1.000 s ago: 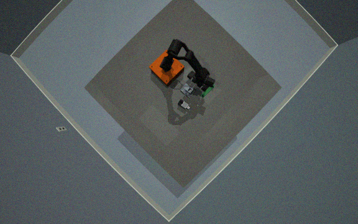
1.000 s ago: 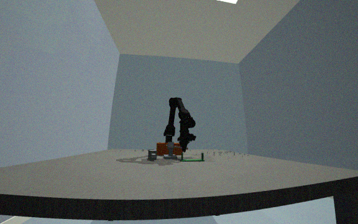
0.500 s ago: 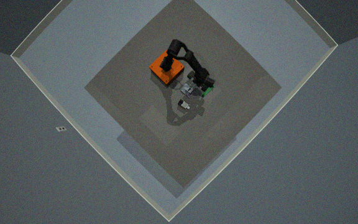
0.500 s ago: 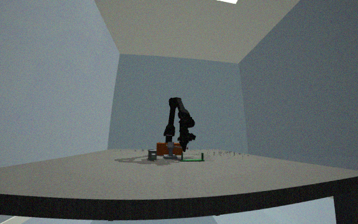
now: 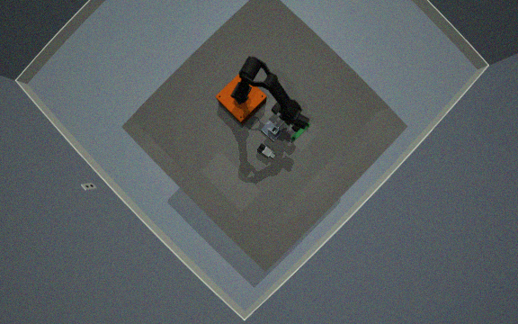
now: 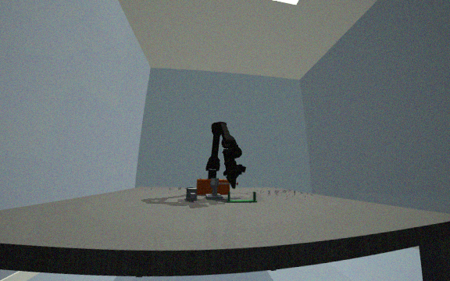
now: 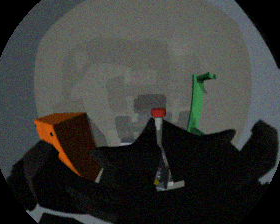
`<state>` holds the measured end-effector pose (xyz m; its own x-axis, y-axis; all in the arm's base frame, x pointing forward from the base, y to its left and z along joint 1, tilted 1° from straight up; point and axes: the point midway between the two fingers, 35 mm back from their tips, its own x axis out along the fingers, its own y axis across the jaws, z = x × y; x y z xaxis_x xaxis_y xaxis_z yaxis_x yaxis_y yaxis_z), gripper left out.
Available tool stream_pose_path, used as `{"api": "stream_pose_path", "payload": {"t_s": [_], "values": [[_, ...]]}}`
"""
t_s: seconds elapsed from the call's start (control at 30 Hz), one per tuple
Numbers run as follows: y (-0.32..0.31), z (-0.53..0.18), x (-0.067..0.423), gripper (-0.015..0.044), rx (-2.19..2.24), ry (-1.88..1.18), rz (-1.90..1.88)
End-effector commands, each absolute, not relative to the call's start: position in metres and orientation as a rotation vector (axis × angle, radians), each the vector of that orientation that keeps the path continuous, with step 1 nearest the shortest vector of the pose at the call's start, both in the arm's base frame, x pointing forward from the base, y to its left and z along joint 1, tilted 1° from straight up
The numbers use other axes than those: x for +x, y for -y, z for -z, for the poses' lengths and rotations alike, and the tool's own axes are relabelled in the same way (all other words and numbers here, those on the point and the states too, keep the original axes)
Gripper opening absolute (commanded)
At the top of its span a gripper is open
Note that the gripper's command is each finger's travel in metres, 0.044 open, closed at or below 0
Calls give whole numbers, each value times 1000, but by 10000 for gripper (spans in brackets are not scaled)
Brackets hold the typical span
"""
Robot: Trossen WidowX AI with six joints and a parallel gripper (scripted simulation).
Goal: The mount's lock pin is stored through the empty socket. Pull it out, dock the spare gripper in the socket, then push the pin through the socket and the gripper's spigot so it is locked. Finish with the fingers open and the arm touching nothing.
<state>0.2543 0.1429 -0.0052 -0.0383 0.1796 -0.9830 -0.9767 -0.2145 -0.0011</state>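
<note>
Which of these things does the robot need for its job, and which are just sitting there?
For the job:
- thin grey lock pin with a red tip, held in the black gripper
- grey metal mount with the socket
- small dark spare gripper

Just there:
- orange base block
- green bracket

We are looking at a bare test cell, not a home or shop. Plain grey-blue walls (image 6: 73, 97) are enclosing a square room under a flat ceiling (image 6: 217, 35), where a single light panel (image 6: 285, 1) is glowing far above the end effector. One large table (image 6: 326, 222) with a dark edge and a dark leg (image 6: 437, 257) is occupying the floor (image 5: 84, 99). Behind the end effector, an orange base block (image 5: 227, 96) is carrying the arm (image 5: 281, 96). A small wall outlet (image 5: 88, 185) is showing well away from it.
</note>
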Motion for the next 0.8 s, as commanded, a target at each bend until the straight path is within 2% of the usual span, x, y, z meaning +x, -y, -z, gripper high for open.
{"api": "stream_pose_path", "payload": {"t_s": [0.0, 0.77], "values": [[-146, 3, 254, 0, -1207, -965, -1470], [-161, 0, 251, 0, -1204, -970, -1472]]}}
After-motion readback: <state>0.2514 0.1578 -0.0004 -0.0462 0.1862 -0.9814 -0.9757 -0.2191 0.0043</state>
